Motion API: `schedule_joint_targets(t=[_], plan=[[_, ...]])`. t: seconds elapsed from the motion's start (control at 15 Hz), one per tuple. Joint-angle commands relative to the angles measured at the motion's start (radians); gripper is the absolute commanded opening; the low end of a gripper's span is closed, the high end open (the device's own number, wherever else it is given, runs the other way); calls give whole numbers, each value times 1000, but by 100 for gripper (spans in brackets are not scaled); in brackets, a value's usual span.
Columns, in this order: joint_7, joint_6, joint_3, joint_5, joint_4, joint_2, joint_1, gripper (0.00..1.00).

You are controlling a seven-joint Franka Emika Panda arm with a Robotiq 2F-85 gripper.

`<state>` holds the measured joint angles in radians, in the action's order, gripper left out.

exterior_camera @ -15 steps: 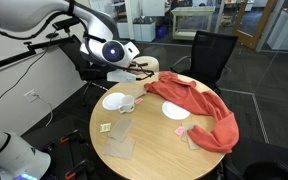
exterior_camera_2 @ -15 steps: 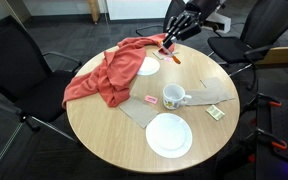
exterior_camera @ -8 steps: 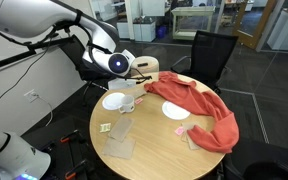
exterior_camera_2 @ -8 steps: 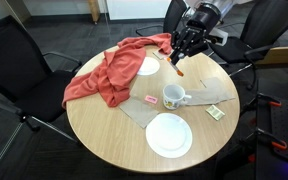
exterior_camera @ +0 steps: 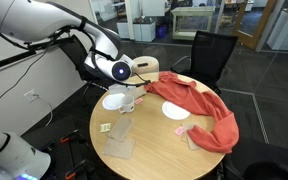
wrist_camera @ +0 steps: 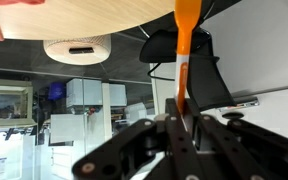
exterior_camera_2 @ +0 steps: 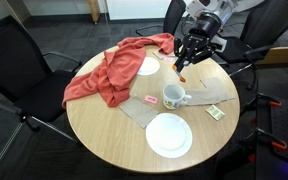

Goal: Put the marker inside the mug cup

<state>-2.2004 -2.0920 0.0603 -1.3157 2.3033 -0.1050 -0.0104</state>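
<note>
The orange marker [exterior_camera_2: 182, 71] hangs tip-down from my gripper [exterior_camera_2: 187, 62], which is shut on its upper end. It is above the table, a little beyond the white mug cup [exterior_camera_2: 174, 96] and not over its mouth. The mug stands upright with its handle to the side. In an exterior view the gripper [exterior_camera: 137, 80] is just past the mug [exterior_camera: 128, 104]. The wrist view is upside down: the marker [wrist_camera: 184, 45] sticks out from between the fingers [wrist_camera: 184, 118] toward the table, and a white rounded thing, probably a stool [wrist_camera: 79, 48], is off to one side.
A red cloth [exterior_camera_2: 109, 75] covers part of the round wooden table [exterior_camera_2: 104, 140] and part of a plate [exterior_camera_2: 149, 67]. A white plate [exterior_camera_2: 169, 135] lies near the mug, a pink-white card [exterior_camera_2: 142, 100] beside it. Office chairs surround the table.
My gripper has moved with the marker from over the cloth's edge toward the mug and lower. Nothing on the table has moved.
</note>
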Motion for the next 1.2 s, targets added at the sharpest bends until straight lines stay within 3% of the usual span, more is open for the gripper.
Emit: schedule_joint_targets(t=[0.0,0.6,1.13], plan=[[-26,4,-12,-11,-3,-1,16,3],[-270,52,-6,-116,-27,-101,42,3],[-316,80,0,-147,-48,-191,60,3]])
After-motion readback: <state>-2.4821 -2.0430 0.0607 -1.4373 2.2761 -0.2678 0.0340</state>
